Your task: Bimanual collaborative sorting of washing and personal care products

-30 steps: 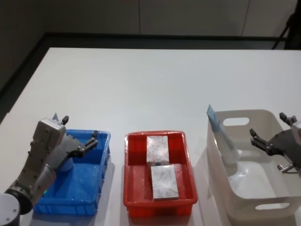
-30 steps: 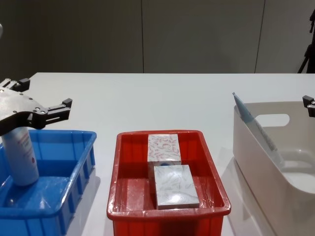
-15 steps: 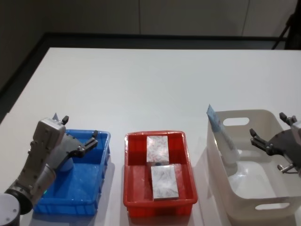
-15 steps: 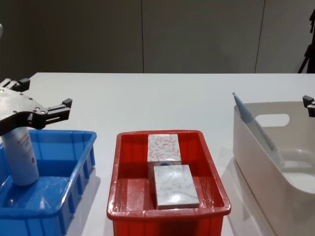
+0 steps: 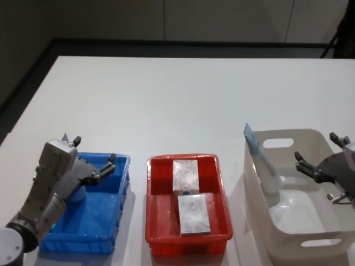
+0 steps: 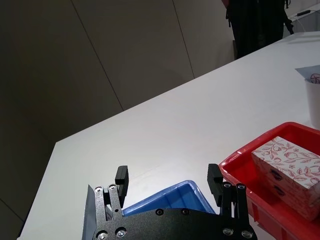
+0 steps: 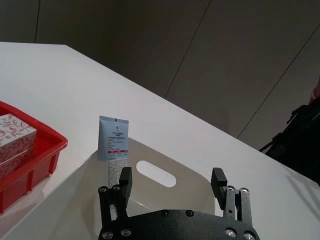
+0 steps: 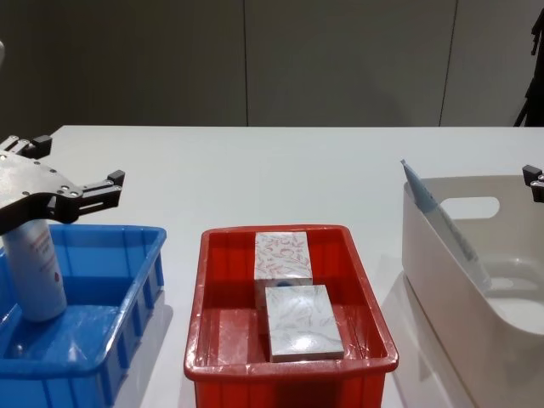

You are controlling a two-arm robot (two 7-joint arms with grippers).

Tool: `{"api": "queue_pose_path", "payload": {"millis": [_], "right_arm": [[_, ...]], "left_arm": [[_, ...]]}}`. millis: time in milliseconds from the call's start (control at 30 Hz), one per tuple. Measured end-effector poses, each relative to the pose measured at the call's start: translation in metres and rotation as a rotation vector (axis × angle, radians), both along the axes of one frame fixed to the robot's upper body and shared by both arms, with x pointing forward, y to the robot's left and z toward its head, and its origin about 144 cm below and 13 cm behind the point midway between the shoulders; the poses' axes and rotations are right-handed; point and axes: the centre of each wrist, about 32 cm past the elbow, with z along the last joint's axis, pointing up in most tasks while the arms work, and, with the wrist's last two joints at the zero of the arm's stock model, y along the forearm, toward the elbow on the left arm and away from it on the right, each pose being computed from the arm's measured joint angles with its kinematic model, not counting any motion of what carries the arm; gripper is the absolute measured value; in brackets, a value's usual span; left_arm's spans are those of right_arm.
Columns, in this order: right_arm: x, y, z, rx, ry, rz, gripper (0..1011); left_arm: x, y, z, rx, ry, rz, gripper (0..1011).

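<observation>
Your left gripper [image 5: 94, 148] carries slim black fingers [image 5: 106, 165] on a boxy, brushed-grey wrist housing [image 5: 55, 163]. That housing runs into a rounded grey forearm [image 5: 39, 208] with a faint green glow near its base, next to a white joint cap [image 5: 10, 250]. From its own wrist camera you see a flat black plate [image 6: 170, 222] dotted with round silver screw heads [image 6: 159, 212], and blocky black fingertips. Your right gripper [image 5: 315, 145] matches it: black fingers, a dark plate, silver screws and a sliver of pale grey housing.
</observation>
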Motion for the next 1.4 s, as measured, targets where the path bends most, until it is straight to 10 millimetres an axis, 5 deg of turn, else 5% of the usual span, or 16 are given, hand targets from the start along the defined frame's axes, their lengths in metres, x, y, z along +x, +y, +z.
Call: {"api": "queue_pose_path", "payload": {"millis": [1400], "right_arm": [[-0.0011, -0.0006, -0.0007, 0.015, 0.010, 0.053, 1001]], "left_arm": [[0.0000, 0.0000, 0.0000, 0.000, 0.000, 0.000, 1002]]}}
